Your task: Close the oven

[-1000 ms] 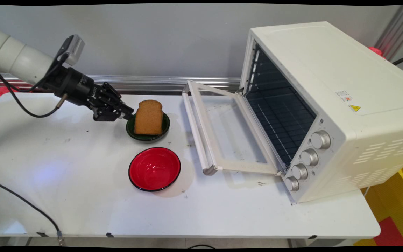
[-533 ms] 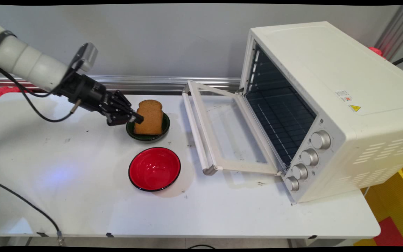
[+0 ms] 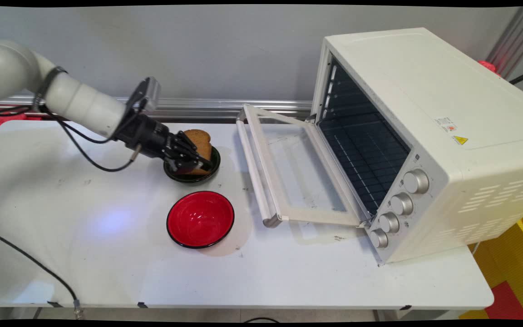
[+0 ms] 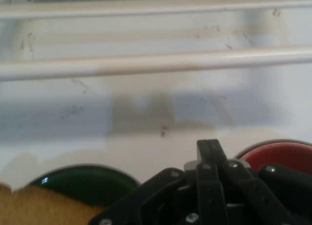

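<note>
The hand [image 3: 196,162], fingers pressed together and empty, sits low against the near face of the upright bread slice [image 3: 200,137] in the green bowl [image 3: 215,160], the red bowl [image 3: 200,219] nearer on the surface [image 3: 107,254], the open oven [image 3: 407,136] well right.

A red bowl [image 3: 200,219] is sitting on the white table [image 3: 107,263], and a white oven [image 3: 425,136] is standing with its door [image 3: 288,168] open

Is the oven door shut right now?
No, the oven door hangs open, lying flat in front of the oven.
</note>
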`<action>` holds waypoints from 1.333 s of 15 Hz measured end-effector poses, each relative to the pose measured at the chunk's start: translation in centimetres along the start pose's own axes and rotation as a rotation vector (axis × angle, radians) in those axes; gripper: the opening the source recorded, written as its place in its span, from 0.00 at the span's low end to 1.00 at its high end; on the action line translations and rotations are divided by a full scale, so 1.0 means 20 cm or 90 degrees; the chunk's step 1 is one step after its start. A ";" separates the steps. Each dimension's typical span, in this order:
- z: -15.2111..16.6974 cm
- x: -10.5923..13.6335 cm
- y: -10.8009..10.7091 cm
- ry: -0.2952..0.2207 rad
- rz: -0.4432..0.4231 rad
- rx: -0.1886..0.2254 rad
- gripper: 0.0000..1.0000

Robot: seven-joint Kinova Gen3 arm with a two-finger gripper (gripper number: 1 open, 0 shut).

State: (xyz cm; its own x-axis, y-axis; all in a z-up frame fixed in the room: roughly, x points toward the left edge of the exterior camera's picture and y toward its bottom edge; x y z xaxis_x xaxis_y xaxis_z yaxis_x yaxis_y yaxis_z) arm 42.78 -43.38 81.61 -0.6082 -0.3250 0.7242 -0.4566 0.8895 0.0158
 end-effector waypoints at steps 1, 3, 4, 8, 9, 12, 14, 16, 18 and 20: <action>0.04 0.00 0.00 0.003 -0.001 -0.001 0.00; 0.10 0.00 -0.01 0.008 -0.002 -0.001 0.00; 0.15 0.00 -0.02 0.012 -0.003 -0.002 0.00; 0.27 -0.01 -0.03 0.016 -0.004 -0.005 0.00; 0.30 -0.01 -0.04 0.017 -0.004 -0.005 0.00; 0.37 -0.01 -0.05 0.020 -0.007 -0.008 0.00; 0.40 0.00 -0.05 0.022 -0.006 -0.008 0.00; 0.43 0.00 -0.05 0.024 -0.006 -0.008 0.00; 0.46 0.00 -0.06 0.027 -0.007 -0.008 0.00; 0.47 0.01 -0.06 0.031 -0.008 -0.010 0.00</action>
State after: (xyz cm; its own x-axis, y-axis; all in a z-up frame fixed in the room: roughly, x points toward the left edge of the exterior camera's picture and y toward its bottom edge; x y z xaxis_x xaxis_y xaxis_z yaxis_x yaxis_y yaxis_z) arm 37.07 -47.54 75.24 -0.5699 -0.3205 0.7567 -0.4539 0.8903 0.0352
